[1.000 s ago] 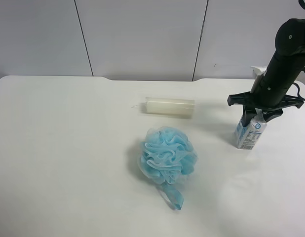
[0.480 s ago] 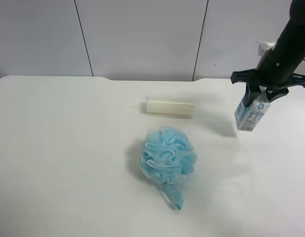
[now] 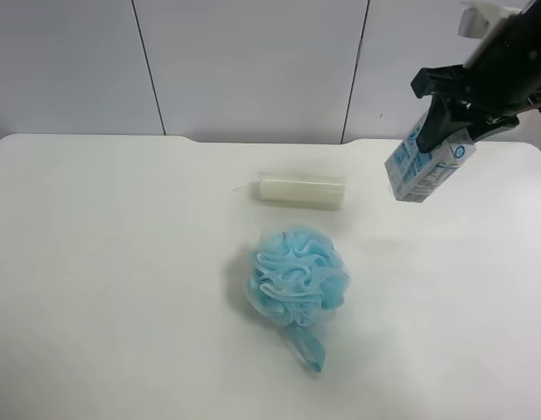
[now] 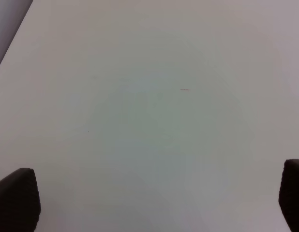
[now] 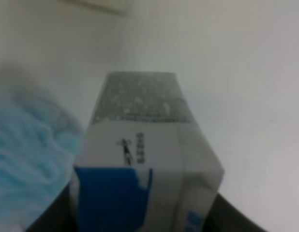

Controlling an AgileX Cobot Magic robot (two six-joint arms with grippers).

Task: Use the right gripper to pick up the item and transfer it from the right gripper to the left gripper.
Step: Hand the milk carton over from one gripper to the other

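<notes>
The white-and-blue drink carton (image 3: 421, 166) hangs tilted in the air at the exterior high view's upper right, well above the table. My right gripper (image 3: 457, 122) is shut on its upper end; the black arm rises out of view. In the right wrist view the carton (image 5: 142, 164) fills the middle, close and blurred, held between dark jaws at the lower corners. My left gripper (image 4: 149, 203) is open, its two black fingertips (image 4: 16, 198) far apart over bare white table, with nothing between them. The left arm does not show in the exterior high view.
A fluffy blue mesh bath sponge (image 3: 297, 278) lies in the middle of the white table (image 3: 122, 262); it also shows blurred in the right wrist view (image 5: 28, 154). A cream-white cylindrical bar (image 3: 301, 191) lies behind it. Grey wall panels stand behind the table.
The right gripper has lifted the carton off the table, up and slightly toward the exterior high view's left. The carton has tilted. The sponge and bar have not moved.
</notes>
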